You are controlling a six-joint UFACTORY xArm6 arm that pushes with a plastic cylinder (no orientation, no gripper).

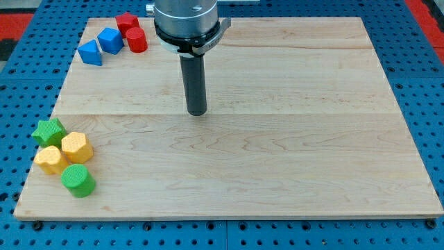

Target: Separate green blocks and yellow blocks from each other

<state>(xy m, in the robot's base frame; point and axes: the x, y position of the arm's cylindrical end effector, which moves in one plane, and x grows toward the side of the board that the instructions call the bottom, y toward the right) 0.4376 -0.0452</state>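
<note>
A green star block (pixel 48 130) sits at the view's left edge of the wooden board (pixel 277 160). Just below it are a yellow hexagon block (pixel 76 146) and a yellow heart-like block (pixel 50 159), touching each other. A green cylinder block (pixel 78 180) lies right below the two yellow blocks, near the board's bottom left corner. These four blocks form one tight cluster. My tip (pixel 197 112) rests on the board near its upper middle, well to the right of and above the cluster, touching no block.
At the view's top left corner are two blue blocks (pixel 90 53) (pixel 110 39), a red block (pixel 127 22) and a red cylinder (pixel 137 40), bunched together to the left of the rod. A blue pegboard (pixel 430 104) surrounds the board.
</note>
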